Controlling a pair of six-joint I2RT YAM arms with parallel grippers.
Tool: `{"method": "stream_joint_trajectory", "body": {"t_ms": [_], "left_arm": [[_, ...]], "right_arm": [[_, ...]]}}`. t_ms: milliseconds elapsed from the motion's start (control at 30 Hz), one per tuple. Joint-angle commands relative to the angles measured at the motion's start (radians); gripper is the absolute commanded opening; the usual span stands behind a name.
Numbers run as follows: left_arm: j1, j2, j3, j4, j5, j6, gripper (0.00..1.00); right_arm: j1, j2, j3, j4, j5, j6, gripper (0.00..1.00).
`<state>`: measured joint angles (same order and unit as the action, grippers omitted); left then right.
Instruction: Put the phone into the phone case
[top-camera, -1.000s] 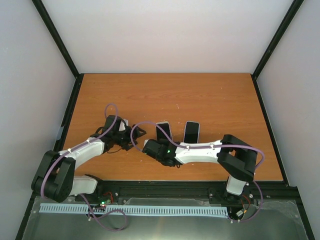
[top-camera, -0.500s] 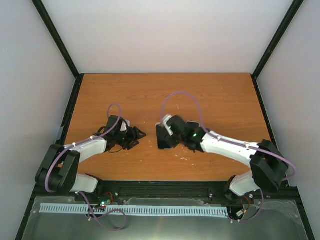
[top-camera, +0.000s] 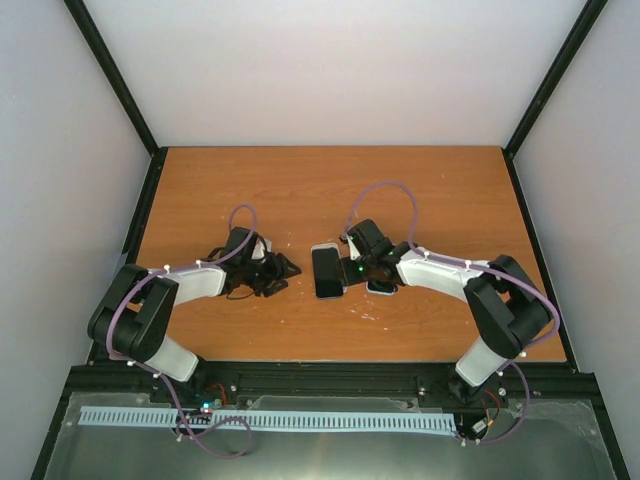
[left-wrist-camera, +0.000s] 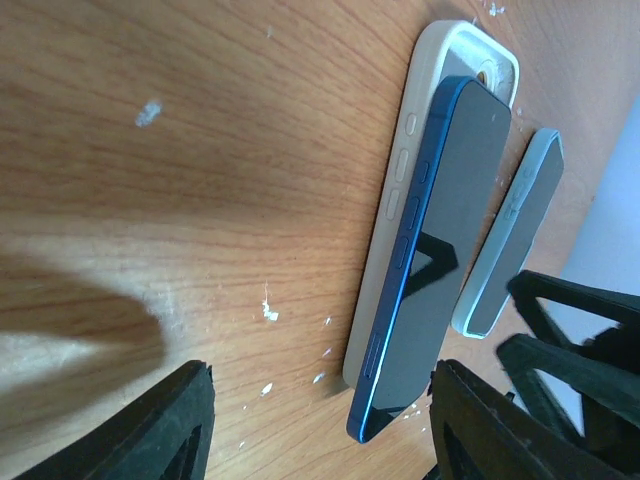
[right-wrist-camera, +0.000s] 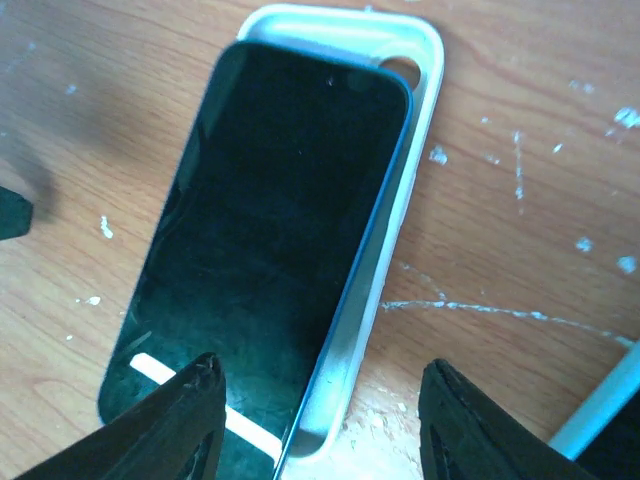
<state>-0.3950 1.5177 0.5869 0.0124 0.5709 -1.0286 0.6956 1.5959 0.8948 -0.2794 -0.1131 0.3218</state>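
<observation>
The phone (top-camera: 326, 270), glossy black with a blue rim, lies askew on top of the pale phone case (top-camera: 342, 288), one long side raised out of it. The case (left-wrist-camera: 400, 190) looks whitish in the left wrist view and its rim (right-wrist-camera: 425, 70) shows past the phone (right-wrist-camera: 270, 230). My left gripper (top-camera: 290, 268) is open at the phone's left, its jaws (left-wrist-camera: 320, 430) a little short of it. My right gripper (top-camera: 352, 268) is open, low over the phone's right edge, with that edge and the case wall between its fingers (right-wrist-camera: 325, 420).
A second dark-faced handset with a pale blue rim (top-camera: 380, 287) lies just right of the phone, partly under the right wrist. It also shows in the left wrist view (left-wrist-camera: 510, 240). White scuff marks (right-wrist-camera: 500, 310) dot the wooden table (top-camera: 330, 190). Black frame posts stand at the table's corners.
The right arm has turned its gripper and reaches the phone from the right. The left gripper has crept right toward the phone.
</observation>
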Motion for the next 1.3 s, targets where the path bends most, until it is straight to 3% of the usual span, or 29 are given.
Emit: {"method": "stream_joint_trajectory", "body": {"t_ms": [0,567,767,1100,1267], "left_arm": [[-0.006,0.012,0.039,0.029,0.005,0.021,0.59],[-0.039,-0.007,0.03,-0.06,0.034,0.116,0.57],[-0.048,0.06,0.029,0.006,0.062,0.106,0.51],[-0.056,0.128,0.085,-0.006,0.051,0.111,0.35],[-0.062,0.147,0.108,-0.024,0.037,0.104,0.19]], "right_arm": [[-0.012,0.062,0.003,0.055,-0.085,0.071,0.53],[0.048,0.098,-0.092,0.276,-0.263,0.306,0.47],[0.05,0.071,-0.118,0.299,-0.187,0.327,0.43],[0.042,-0.02,-0.208,0.371,-0.057,0.382,0.49],[0.035,-0.036,-0.233,0.415,-0.054,0.397,0.49]]}}
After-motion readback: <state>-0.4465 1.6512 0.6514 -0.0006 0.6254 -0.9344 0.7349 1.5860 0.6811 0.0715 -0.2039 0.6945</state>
